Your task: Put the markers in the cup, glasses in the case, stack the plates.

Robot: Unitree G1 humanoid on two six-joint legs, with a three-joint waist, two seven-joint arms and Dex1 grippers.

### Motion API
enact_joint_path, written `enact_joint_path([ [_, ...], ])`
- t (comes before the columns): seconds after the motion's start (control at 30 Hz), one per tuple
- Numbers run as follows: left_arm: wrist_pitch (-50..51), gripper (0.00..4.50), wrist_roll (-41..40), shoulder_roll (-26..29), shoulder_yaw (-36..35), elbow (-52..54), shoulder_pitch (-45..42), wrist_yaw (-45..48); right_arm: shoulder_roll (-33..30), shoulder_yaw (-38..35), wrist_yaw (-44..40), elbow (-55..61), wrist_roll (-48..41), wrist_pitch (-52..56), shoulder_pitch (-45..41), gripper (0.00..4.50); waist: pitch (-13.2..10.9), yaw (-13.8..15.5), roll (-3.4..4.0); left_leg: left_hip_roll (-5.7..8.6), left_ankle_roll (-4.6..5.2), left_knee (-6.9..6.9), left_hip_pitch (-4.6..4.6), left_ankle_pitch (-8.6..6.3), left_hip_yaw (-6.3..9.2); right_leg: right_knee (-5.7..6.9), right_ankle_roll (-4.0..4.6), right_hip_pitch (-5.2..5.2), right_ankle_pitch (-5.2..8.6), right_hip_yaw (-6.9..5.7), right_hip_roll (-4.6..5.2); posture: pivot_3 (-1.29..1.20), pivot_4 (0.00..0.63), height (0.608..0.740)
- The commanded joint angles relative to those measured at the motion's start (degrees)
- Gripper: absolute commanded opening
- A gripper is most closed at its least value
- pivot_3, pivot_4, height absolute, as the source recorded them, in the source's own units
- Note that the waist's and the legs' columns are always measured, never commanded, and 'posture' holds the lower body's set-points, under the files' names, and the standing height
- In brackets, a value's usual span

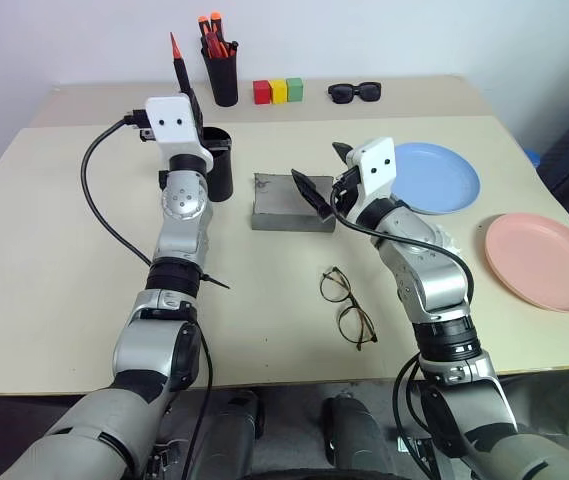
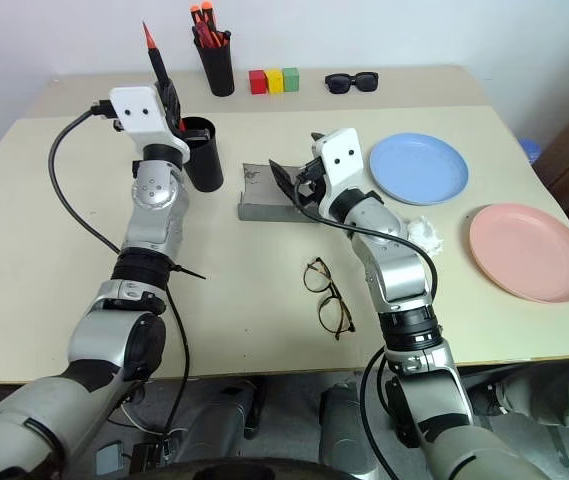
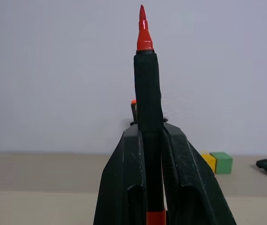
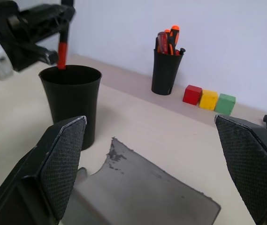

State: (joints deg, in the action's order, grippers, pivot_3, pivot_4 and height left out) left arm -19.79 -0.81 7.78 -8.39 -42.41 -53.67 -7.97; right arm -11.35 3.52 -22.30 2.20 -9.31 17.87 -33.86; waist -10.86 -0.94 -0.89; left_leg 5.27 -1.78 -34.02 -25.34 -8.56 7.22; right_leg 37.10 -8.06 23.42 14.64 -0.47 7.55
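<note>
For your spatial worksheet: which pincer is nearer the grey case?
Right. The right pincer hangs open just over the case; the left pincer holds a red marker above the cup.

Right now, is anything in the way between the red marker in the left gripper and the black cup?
Nothing visible blocks it. The left gripper holds the red marker upright just above the cup, whose open rim shows nothing across it.
</note>
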Motion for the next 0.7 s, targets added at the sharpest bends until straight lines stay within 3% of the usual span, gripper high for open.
enact_joint_path([
  [0.03, -2.82, 0.11, 1.77, 0.12, 0.89, -0.33, -0.32, -1.02, 0.25, -0.39, -0.24, 3.19, -0.90, -0.16, -0.31, 4.50, 0.00, 0.01, 0.00, 0.00, 0.00, 0.00, 0.00, 0.00, 0.00, 0.00, 0.00, 0.00, 0.00, 0.00, 0.00, 0.00, 0.150, 0.740],
  [0.23, -3.13, 0.11, 1.05, -0.22, 0.10, -2.23, -0.39, -1.59, 0.00, -0.53, -1.09, 2.95, -1.40, -0.02, -0.57, 4.50, 0.00, 0.01, 0.00, 0.00, 0.00, 0.00, 0.01, 0.00, 0.00, 0.00, 0.00, 0.00, 0.00, 0.00, -0.01, 0.00, 0.150, 0.740],
  [0.37, -3.07, 1.75, 1.39, -0.20, -0.03, -2.31, 0.05, -2.38, 0.03, -0.39, -1.71, 3.13, -1.76, 0.17, -0.34, 4.50, 0.00, 0.00, 0.00, 0.00, 0.00, 0.00, 0.01, 0.00, 0.00, 0.00, 0.00, 0.00, 0.00, 0.00, -0.01, 0.00, 0.150, 0.740],
  [0.5, -2.67, 3.73, 1.15, -0.41, -0.18, -2.14, 0.29, -3.01, 0.11, -0.29, -1.94, 3.25, -1.84, 0.22, -0.21, 4.50, 0.00, 0.00, 0.00, 0.00, 0.00, 0.00, 0.01, 0.00, 0.01, 0.01, 0.00, 0.00, 0.00, 0.00, -0.01, 0.00, 0.150, 0.740],
  [0.7, 0.18, 3.73, -1.94, -0.68, -1.69, 1.75, -0.23, -1.94, -1.30, -0.17, -3.70, 4.42, -2.24, 1.08, 0.78, 4.50, 0.00, 0.00, 0.00, 0.00, 0.00, 0.00, 0.01, 0.00, 0.01, 0.01, 0.00, 0.00, 0.00, 0.00, -0.01, 0.00, 0.150, 0.740],
])
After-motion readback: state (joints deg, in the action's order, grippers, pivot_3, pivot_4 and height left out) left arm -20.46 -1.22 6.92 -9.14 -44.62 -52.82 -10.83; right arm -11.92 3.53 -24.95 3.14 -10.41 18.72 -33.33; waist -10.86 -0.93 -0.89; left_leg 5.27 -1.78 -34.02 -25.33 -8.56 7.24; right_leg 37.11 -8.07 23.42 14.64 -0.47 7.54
